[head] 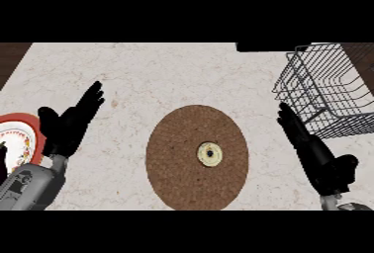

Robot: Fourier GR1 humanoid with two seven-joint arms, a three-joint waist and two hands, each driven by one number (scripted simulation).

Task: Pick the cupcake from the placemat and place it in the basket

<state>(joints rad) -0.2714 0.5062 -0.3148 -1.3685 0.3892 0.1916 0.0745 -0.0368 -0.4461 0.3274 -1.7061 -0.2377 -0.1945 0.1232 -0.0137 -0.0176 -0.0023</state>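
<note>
Head view gives you both hands open and holding nothing: the left hand (70, 123) stands at the left with straight fingers, the right hand (315, 153) at the right, fingers straight, its tips just beside the wire basket (325, 89) at the far right. Your cupcake (210, 154) sits on the round brown placemat (182, 173) at centre. Lettering on the red-rimmed plate (18, 129) at the left edge can't be read.

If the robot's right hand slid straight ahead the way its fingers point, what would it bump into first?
Probably the wire basket: the right hand has its fingertips just short of the near corner, though height is unclear.
</note>
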